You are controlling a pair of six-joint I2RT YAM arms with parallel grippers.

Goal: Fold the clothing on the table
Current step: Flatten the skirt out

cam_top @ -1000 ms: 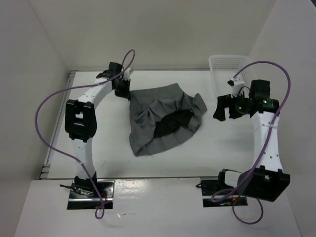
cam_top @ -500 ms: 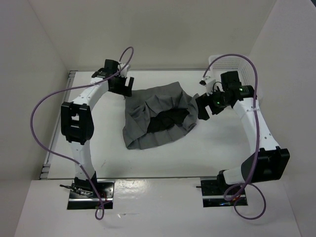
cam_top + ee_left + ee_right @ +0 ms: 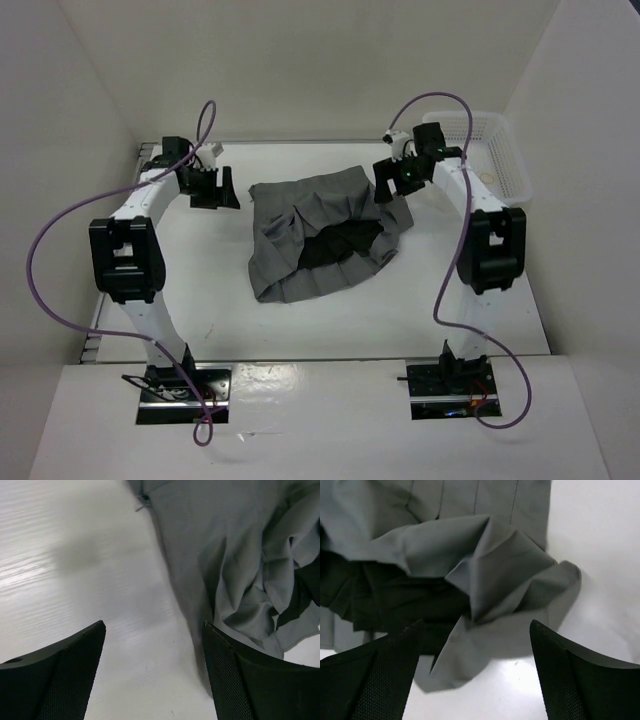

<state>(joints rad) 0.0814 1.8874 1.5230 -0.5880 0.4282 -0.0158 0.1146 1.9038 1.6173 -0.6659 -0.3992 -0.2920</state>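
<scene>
Folding looks barely begun: left pincer point(image 3: 212, 188) hangs spread and empty at 9 o'clock of the clothing point(image 3: 320, 235), which lies crumpled mid-way across the table point(image 3: 200, 290). Right pincer point(image 3: 392, 186), jaws apart, hovers over its 2 o'clock corner. Flattening and every fold remain.

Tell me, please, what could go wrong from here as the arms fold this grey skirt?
The crumpled grey pleated fabric skirt lies bunched, its dark inside showing. The open right tool hangs over overlapping folds, so closing there may pinch several layers and drag the pile crooked. The open left tool sits over bare white table beside the skirt's edge and might close on nothing.
</scene>
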